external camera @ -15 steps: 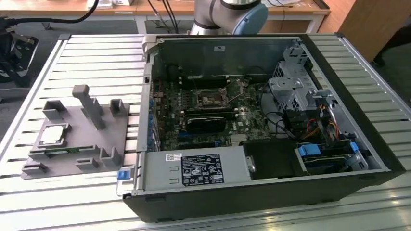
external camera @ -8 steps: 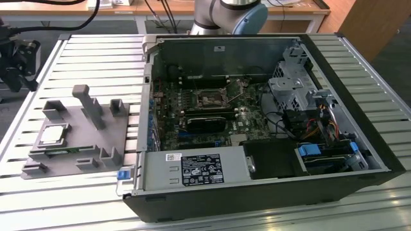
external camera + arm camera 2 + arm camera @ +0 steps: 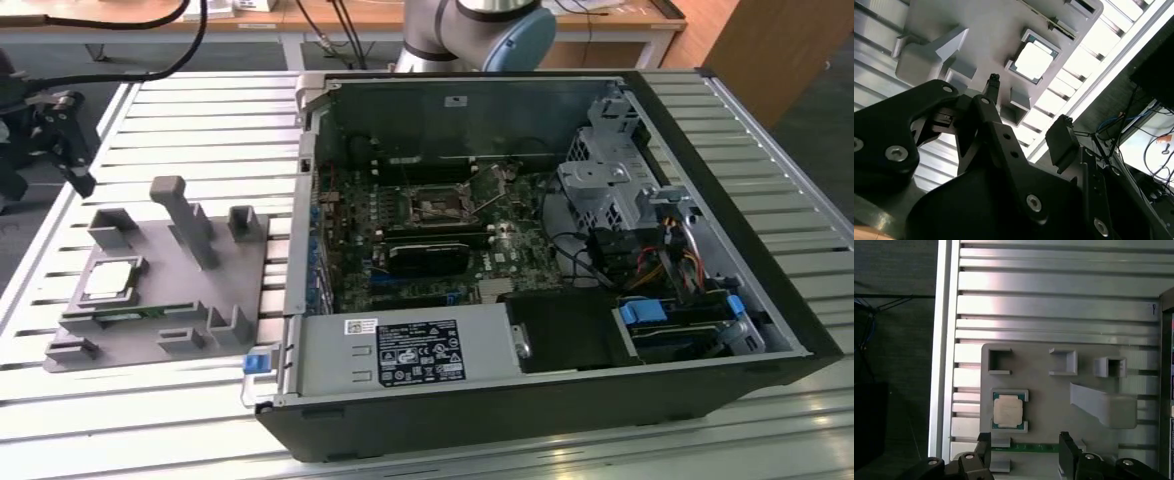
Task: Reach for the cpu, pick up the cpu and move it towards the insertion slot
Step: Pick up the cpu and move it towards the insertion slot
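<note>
Small flat square cpu [image 3: 1007, 410], silver metal top: seated in grey plastic fixture tray [image 3: 1044, 390], just beyond black two-finger gripper [image 3: 1025, 446]; jaws spread apart, holding nothing.

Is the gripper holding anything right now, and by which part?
Nothing: the black gripper is open and empty; the flat silver square cpu lies in its grey holder.

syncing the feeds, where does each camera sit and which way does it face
Exterior view: off the arm, above, looks down on case, slot, tray; arm base shows.
First wrist view: at the wrist, faces straight down on cpu; open gripper shows.
Second wrist view: at the wrist, slants past gripper toward cpu.
Both wrist views share cpu, tray, gripper.
</note>
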